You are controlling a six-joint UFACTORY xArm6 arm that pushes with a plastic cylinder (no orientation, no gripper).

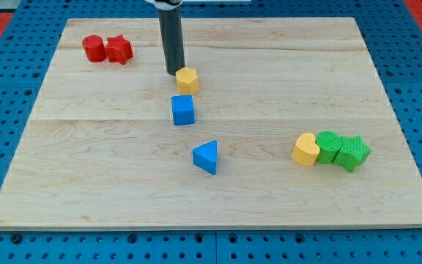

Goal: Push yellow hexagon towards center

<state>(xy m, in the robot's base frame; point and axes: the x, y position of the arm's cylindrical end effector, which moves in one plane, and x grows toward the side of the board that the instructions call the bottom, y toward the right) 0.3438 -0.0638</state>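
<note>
Resting on board: my tip (174, 72), just left of and touching or nearly touching yellow hexagon (187, 79)
Pincer: none fitted, bare rod, nothing held
Yellow hexagon: above board's middle, just above blue cube (183, 110)
Lower: blue triangle (206, 157)
Top left: two red blocks (107, 49)
Right: yellow block (306, 149) beside two green blocks (342, 150)

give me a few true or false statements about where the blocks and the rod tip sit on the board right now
1. My tip sits just left of the yellow hexagon. True.
2. The blue cube lies above the yellow hexagon in the view. False: it lies just below it.
3. Two red blocks sit together at the top left. True.
4. The two green blocks sit alone at the view's left. False: they are at the right, beside a yellow heart-like block.
5. The blue triangular block lies below the blue cube. True.
</note>
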